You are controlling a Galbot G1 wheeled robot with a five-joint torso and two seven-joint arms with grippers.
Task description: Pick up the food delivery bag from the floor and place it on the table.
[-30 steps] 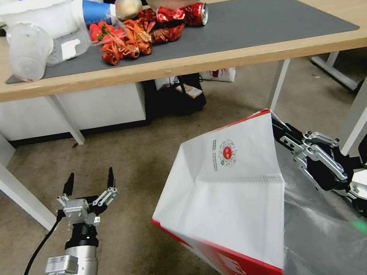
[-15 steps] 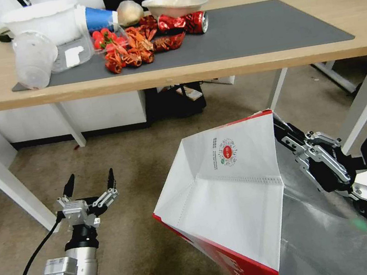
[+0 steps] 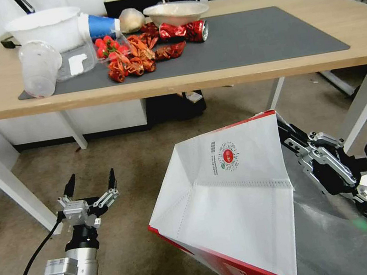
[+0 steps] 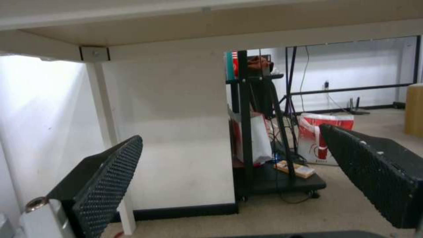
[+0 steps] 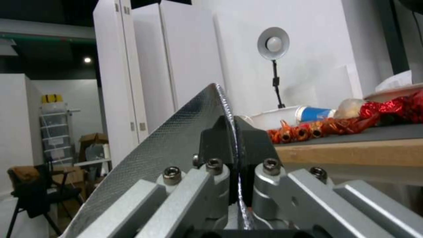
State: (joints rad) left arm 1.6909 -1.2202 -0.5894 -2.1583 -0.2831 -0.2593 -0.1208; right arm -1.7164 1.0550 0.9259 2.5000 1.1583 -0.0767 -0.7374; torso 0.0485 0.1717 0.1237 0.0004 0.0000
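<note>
Food delivery bag (image 3: 231,204): off floor (image 3: 141,163), below table (image 3: 362,34) front edge. Right gripper (image 3: 285,133): pinched on bag's rim. Left gripper (image 3: 90,185): fingers spread, empty, just below tabletop height.

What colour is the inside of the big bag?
Shiny silver foil, seen best in the right wrist view.

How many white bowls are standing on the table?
2. A large white bowl stands at the table's far left, and a shallower bowl stands near the middle of the far edge. Others may be hidden behind them.
</note>
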